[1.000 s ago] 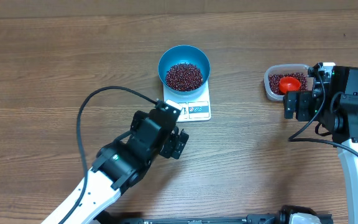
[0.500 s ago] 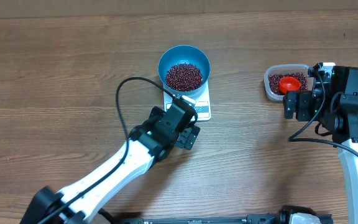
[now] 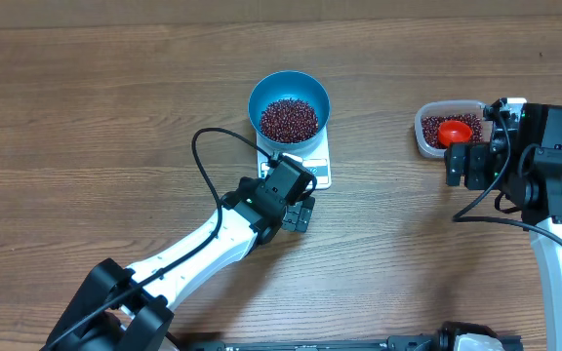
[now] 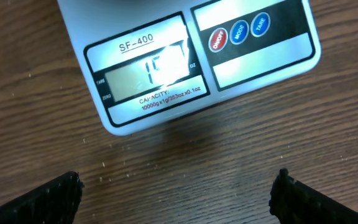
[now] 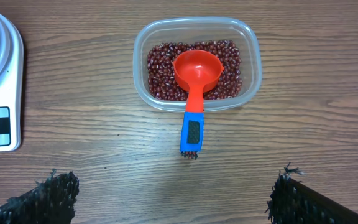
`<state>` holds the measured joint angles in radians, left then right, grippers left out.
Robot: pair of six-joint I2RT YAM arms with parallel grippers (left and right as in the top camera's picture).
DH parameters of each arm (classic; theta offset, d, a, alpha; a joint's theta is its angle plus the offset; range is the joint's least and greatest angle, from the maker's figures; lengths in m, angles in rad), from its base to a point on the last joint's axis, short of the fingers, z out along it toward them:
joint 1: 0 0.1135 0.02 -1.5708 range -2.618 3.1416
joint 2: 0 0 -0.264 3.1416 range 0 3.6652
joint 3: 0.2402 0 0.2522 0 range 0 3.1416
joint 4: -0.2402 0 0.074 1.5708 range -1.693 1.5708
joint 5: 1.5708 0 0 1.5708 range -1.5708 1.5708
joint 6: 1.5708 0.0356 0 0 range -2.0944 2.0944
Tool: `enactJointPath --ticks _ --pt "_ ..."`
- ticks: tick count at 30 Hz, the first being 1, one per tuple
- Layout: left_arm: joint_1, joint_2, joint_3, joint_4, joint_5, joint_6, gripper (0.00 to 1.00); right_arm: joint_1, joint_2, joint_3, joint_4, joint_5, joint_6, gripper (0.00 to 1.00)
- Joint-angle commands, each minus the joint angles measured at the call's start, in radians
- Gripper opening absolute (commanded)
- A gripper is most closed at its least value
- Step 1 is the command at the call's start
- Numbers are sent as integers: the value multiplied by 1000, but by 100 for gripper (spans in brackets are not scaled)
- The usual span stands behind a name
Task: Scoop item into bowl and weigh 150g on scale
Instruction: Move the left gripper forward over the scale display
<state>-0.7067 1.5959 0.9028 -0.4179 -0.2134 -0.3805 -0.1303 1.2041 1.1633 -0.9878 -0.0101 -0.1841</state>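
Note:
The blue bowl (image 3: 289, 96) stands on the white scale (image 3: 320, 161) and holds a heap of dark red beans (image 3: 289, 119). My left gripper (image 3: 296, 210) hovers open just in front of the scale's front edge. In the left wrist view the scale (image 4: 260, 56) fills the top, its display (image 4: 148, 71) lit but blurred, and the left gripper (image 4: 178, 186) has bare wood between its fingers. My right gripper (image 3: 466, 166) is open and empty, just short of a clear tub (image 5: 248, 62) of beans (image 5: 160, 68). The right gripper (image 5: 176, 186) is wide apart in its wrist view.
A red scoop (image 5: 197, 70) with a blue handle (image 5: 192, 132) lies in the tub, its handle sticking out over the near rim toward my right gripper. A corner of the scale (image 5: 5, 68) shows at the left of the right wrist view.
My left arm has reached forward and right, bringing its open gripper up to the scale's front edge. The right arm, bowl and tub have not moved.

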Motion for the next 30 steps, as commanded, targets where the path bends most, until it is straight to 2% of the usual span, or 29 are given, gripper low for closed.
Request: enactJointPath --ticks 1,11,30 --pt "1 9 -5 3 0 -80 99 2 -2 35 1 9 5 100" --pt "2 16 -5 3 -66 -275 99 2 -2 35 1 9 5 100" --pt "2 23 -5 -10 -67 -270 99 2 -2 35 1 9 5 100"
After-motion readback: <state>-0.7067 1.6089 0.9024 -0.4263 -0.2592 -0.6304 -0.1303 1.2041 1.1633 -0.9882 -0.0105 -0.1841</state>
